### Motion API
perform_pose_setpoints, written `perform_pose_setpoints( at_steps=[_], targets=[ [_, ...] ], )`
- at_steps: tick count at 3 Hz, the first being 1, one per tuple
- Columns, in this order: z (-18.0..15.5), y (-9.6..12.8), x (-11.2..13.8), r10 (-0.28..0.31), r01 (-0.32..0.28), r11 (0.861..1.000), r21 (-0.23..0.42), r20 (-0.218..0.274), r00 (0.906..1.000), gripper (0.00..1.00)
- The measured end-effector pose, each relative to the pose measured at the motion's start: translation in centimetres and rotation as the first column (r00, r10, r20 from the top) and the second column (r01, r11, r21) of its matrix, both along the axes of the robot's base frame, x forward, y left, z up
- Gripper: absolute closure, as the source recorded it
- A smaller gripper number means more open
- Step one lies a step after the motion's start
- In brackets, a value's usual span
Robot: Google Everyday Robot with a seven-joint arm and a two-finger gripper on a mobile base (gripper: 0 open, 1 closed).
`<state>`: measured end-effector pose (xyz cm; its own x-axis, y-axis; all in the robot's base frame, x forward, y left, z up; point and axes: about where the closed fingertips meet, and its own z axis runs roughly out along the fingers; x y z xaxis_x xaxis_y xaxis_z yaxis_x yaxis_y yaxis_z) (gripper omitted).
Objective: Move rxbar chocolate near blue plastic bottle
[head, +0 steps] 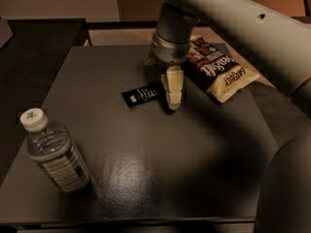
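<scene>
The rxbar chocolate point(141, 95) is a small flat black wrapper with white lettering, lying near the middle of the dark table point(146, 169). My gripper point(173, 101) hangs from the arm just at the bar's right end, its cream fingers point(173, 85) pointing down close to the tabletop. The blue plastic bottle point(54, 152) stands upright at the front left, clear and ribbed, with a white cap bearing a green mark. It is well apart from the bar.
A brown-and-cream chip bag point(218, 72) lies at the back right, just behind the gripper. A darker surface point(29, 47) adjoins the table on the left. The arm's large grey link point(252, 28) crosses the upper right.
</scene>
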<state>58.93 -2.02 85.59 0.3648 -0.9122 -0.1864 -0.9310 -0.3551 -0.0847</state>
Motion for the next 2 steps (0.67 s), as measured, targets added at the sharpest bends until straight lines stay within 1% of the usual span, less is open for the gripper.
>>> perform_pose_setpoints(
  at_steps=[2],
  targets=[
    [-1.61, 0.59, 0.50, 0.002, -0.004, 0.999, -0.046, -0.026, 0.9997, 0.00]
  ],
)
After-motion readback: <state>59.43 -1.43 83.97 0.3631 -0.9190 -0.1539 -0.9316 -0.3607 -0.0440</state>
